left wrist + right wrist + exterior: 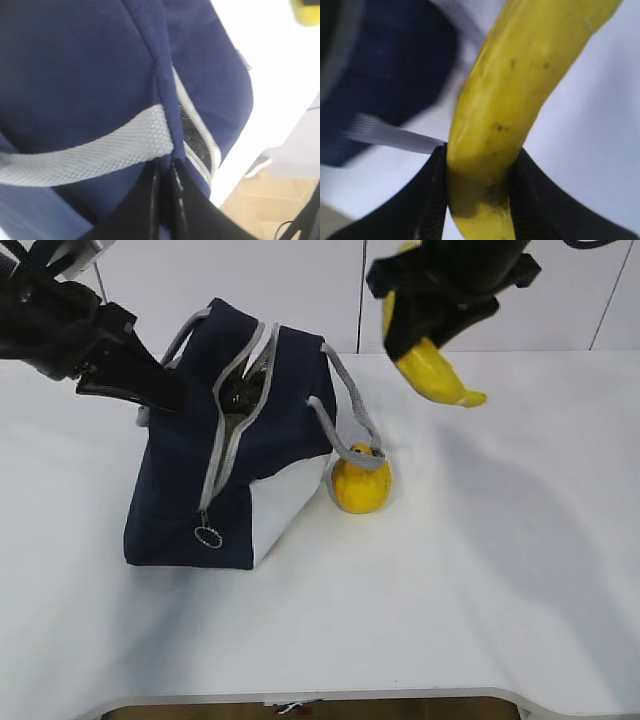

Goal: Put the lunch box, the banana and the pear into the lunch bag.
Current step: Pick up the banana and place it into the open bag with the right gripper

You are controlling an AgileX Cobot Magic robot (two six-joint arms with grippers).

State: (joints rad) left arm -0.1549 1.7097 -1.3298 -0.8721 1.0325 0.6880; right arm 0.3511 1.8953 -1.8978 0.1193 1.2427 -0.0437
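So the right gripper [432, 325] has its jaws clamped on the banana [435, 375], holding it up in the air off to the right of the bag [215, 475], with the free end pointing down and out. The left gripper [165, 192] is pinched shut on the navy fabric right by the zipper edge and grey handle [85, 152], apparently propping that side of the bag up so the slot gapes. The pear [360, 483] sits on the table [480, 570] touching the bag's white end, under the other handle. Something dark shows inside the opening, can't tell if that's the lunch box. If I were running this, I'd swing the banana left over the slot, line its length up with the zipper line and go in tip first, since the gap looks narrow and the bag is leaning. Only let go once most of it is below the rim, or it'll snag the handle and slide off.
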